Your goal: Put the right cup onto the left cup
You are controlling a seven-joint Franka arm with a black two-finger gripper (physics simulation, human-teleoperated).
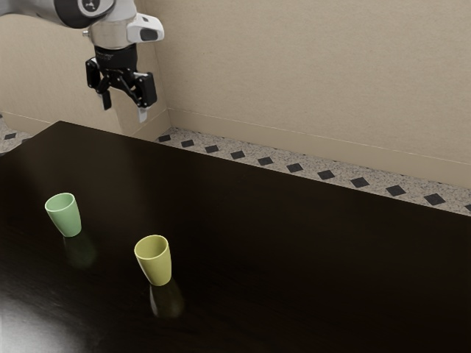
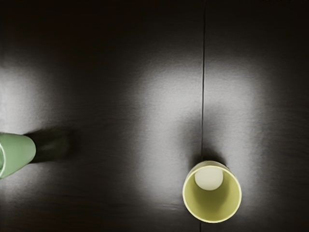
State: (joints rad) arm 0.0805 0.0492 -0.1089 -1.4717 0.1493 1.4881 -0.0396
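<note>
Two cups stand upright and apart on the dark tabletop [image 1: 250,243], both lower than the spread, empty fingers [image 1: 107,100] — the green cup [image 1: 66,216] toward the exterior view's left, the yellow cup [image 1: 156,263] nearer that view's camera and farther to its right, its open mouth facing up toward the hand [image 1: 116,59]. Faint pale marks [image 1: 109,55] on the hand and a round emblem [image 1: 90,6] on the arm [image 1: 44,10] are too small for me to read. From the exterior view's upper left the arm comes in — its hand high, fingers pointing down.
</note>
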